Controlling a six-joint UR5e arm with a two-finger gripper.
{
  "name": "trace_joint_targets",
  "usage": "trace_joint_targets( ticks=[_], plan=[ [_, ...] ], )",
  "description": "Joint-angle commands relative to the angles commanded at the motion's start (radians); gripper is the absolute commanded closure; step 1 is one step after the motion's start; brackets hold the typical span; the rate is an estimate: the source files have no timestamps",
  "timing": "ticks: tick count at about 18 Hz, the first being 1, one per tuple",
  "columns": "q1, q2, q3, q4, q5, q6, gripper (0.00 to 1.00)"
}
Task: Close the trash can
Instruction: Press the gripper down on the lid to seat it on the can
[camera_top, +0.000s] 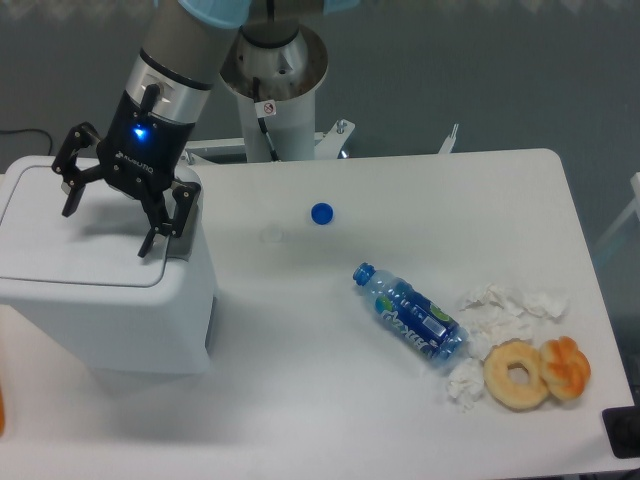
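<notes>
As the trash can (105, 300) stands at the tabletop's left edge, its flat lid is seen lying down — directly beneath the gripper (110, 215). The jaws are spread wide, nothing held; the lid's long axis runs left-right.

End effector (108, 225) hovers with fingers spread over the trash can (105, 300), its lid lying flat, at the left of the bench (400, 420), well apart from a capped blue bottle (410, 313).

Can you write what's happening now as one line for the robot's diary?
gripper: open, above lid | trash can: lid down flat | bottle: lying on table, cap on | holding: nothing
</notes>
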Motion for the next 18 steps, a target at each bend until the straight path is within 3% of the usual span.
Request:
trace_joint_targets(
  ticks=[6,13,18],
  plan=[
    [-0.005,0.005,-0.015,0.000,-0.003,0.002,0.00],
    [0.003,0.057,-0.067,0.000,-0.003,0.028,0.00],
    [0.014,0.067,-0.064,-0.009,-0.008,0.026,0.00]
  ],
)
